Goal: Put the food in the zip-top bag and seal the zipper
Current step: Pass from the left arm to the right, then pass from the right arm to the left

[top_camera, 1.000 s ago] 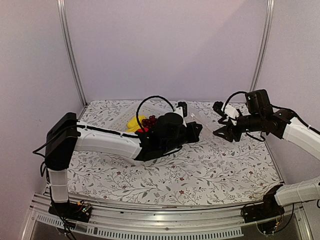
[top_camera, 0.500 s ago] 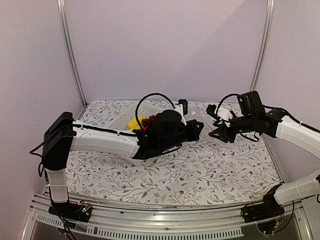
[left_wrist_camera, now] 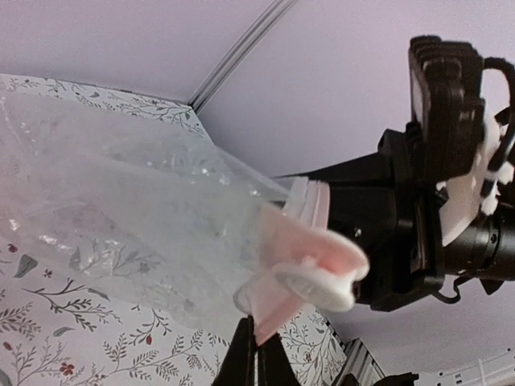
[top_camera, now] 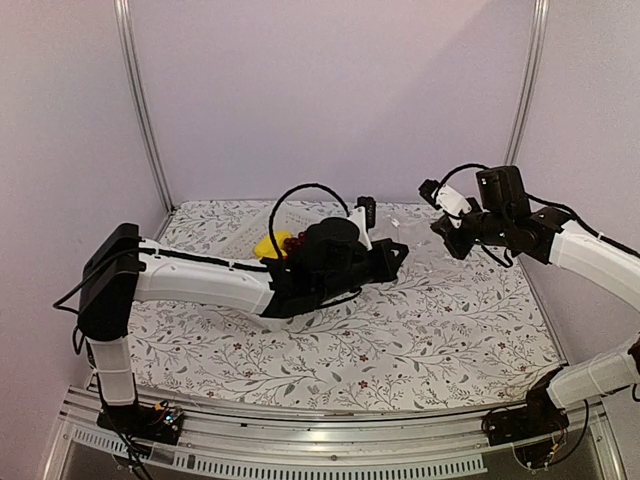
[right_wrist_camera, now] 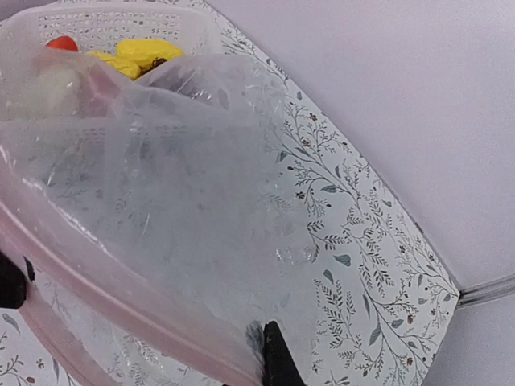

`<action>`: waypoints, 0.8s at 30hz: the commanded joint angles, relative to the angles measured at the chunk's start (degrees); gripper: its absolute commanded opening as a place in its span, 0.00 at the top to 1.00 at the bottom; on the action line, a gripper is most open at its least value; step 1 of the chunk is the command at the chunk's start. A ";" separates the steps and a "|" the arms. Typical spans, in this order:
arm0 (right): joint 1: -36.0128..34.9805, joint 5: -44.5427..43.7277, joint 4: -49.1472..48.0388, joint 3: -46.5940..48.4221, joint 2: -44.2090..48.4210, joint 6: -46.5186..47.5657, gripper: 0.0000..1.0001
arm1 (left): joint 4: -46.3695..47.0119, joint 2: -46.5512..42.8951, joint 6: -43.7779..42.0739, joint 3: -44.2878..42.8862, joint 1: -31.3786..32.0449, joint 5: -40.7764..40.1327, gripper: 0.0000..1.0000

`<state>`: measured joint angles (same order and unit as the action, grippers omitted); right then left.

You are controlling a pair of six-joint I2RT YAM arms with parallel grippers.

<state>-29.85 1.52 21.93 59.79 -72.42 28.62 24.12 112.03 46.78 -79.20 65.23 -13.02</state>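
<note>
Little of the task is done. The food (right_wrist_camera: pixel 145 52) lies in the perforated white basket (right_wrist_camera: pixel 113 24), which stands near the far edge of the table (top_camera: pixel 400 330), left of its middle. Yellow pieces and something red show over the rim, and a pale lump beside them may be the cauliflower, though the plastic in front blurs it. Nothing appears to be inside the zip-top bag (right_wrist_camera: pixel 201 201); both wrist views show only crinkled clear film with the flowered cloth and, in the right one, the basket of food behind it.

The bag hangs above the far right part of the table, stretched between the two arms. The left gripper (left_wrist_camera: pixel 253 346) has its fingers pressed together on the pinkish zipper (right_wrist_camera: pixel 105 301) strip at one end of the mouth. The right gripper (right_wrist_camera: pixel 272 354) is closed too, pinching the bag's edge at the other end, with only one dark finger showing at the bottom of its wrist view.

Whether the mouth stands open or is pressed together cannot be made out. What is left, as I judge it, is nearly everything: open the mouth, carry each piece from the basket into the bag, then run the zipper closed.
</note>
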 commanded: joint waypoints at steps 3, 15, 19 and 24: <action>4.66 -11.72 -3.91 4.61 -1.09 -4.64 1.00 | -2.08 -1.83 0.04 2.28 0.33 1.18 1.00; 4.79 -4.91 -1.75 3.32 0.85 -6.98 1.00 | 2.18 0.07 -3.79 1.50 0.66 -0.99 0.44; 4.86 -4.92 -1.93 3.67 0.17 -9.04 1.00 | 4.80 4.06 -3.95 -2.33 1.97 -1.98 0.35; 4.88 -3.55 -2.25 3.20 -0.18 -10.28 1.00 | 3.67 8.75 -3.26 -8.84 2.87 -5.44 0.32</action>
<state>-25.30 -3.79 20.10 63.16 -72.60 20.71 27.99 117.01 43.51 -83.05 66.83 -15.07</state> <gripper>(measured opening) 0.004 0.676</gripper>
